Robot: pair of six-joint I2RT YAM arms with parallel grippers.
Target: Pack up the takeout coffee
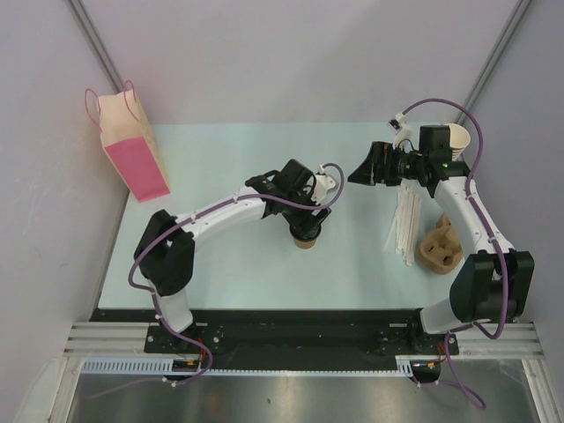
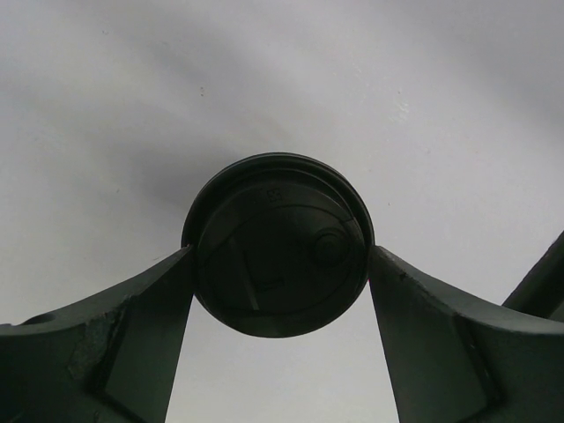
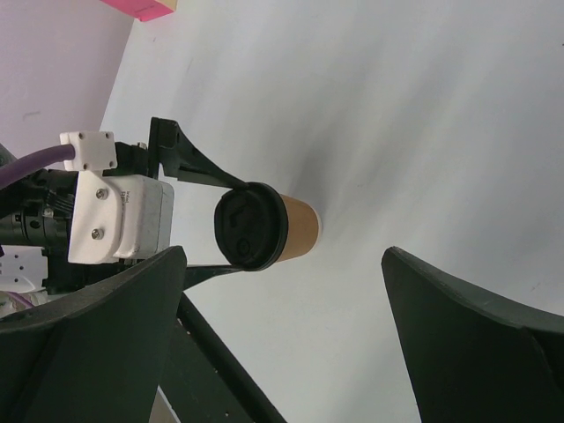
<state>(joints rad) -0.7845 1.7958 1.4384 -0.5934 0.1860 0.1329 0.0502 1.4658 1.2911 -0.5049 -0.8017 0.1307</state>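
Two claws are mine. My left claw (image 2: 280,260) is closed on the takeout coffee (image 3: 300,231) from above, with one of its fingers (image 2: 132,326) against each side of the round black lid (image 2: 280,211) at the rim. The cup stands upright on the table (image 1: 220,256) straight below that claw, its tan-brown wall showing under the fingertips.

My right claw (image 1: 357,174) is spread wide and holds nothing. It hangs to the right of the left claw, apart from the cup, with its jaws turned toward it. Back along that arm, on the table, lie what look like white straws (image 1: 405,225), though they are too thin to be sure. Just beside them sits a brown moulded-pulp cup carrier (image 1: 441,247).

Far to the left of my left claw, a pink paper bag (image 1: 132,150) stands upright at the table's far corner.
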